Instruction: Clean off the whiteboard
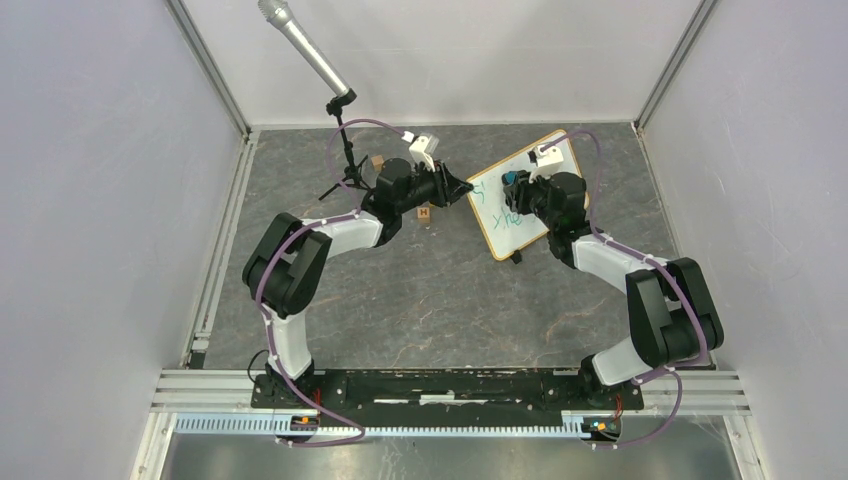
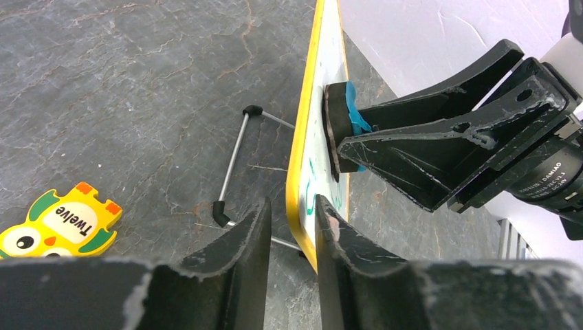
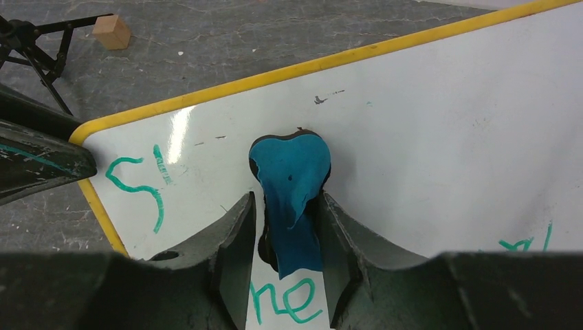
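The whiteboard (image 1: 497,222) stands tilted at the back right, with a yellow frame and green handwriting. My left gripper (image 1: 466,188) is closing on its left corner. In the left wrist view the fingers (image 2: 330,227) straddle the board's edge (image 2: 302,158). My right gripper (image 1: 515,183) is shut on a black eraser with a blue top (image 3: 289,165) and presses it flat on the board face (image 3: 447,124). Green letters lie left of and below the eraser, and the patch to its right is white. The eraser also shows in the left wrist view (image 2: 340,124).
A microphone (image 1: 305,50) on a black tripod (image 1: 350,170) stands behind the left arm. A wooden cube (image 1: 377,162) and a lettered block (image 1: 425,213) lie near it. An owl puzzle piece (image 2: 58,220) lies on the stone-grey table. The board's wire legs (image 2: 234,161) stick out behind. Walls enclose three sides.
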`<control>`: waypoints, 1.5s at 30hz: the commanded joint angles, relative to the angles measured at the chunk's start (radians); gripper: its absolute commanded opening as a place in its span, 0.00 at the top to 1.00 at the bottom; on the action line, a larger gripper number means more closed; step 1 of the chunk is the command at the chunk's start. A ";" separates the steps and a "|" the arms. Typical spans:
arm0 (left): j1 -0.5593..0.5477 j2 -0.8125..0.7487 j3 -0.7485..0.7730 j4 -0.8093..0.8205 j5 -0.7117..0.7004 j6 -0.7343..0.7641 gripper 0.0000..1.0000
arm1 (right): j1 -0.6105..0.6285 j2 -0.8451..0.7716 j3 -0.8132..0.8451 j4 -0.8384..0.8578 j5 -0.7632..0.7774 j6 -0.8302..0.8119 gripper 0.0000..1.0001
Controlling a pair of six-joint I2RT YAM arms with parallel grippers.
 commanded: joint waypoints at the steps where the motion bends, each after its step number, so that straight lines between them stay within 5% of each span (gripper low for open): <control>1: 0.005 0.004 0.039 0.040 0.015 -0.008 0.67 | 0.007 0.009 0.046 0.044 0.008 -0.005 0.58; 9: 0.005 0.011 0.046 0.038 0.016 -0.002 0.79 | 0.031 0.033 0.072 0.041 -0.005 -0.038 0.73; 16: 0.007 -0.010 0.035 0.034 0.001 0.013 0.69 | 0.044 0.032 0.074 0.035 0.013 -0.051 0.73; 26: 0.010 0.004 0.036 0.049 0.001 0.015 0.97 | 0.075 0.036 0.088 0.023 0.013 -0.123 0.74; 37: 0.007 0.009 0.019 0.088 0.014 0.041 0.98 | 0.241 0.135 0.237 -0.193 -0.018 -0.282 0.81; 45: 0.007 -0.005 -0.001 0.096 0.013 0.053 0.98 | 0.158 0.095 0.190 -0.238 0.220 -0.138 0.82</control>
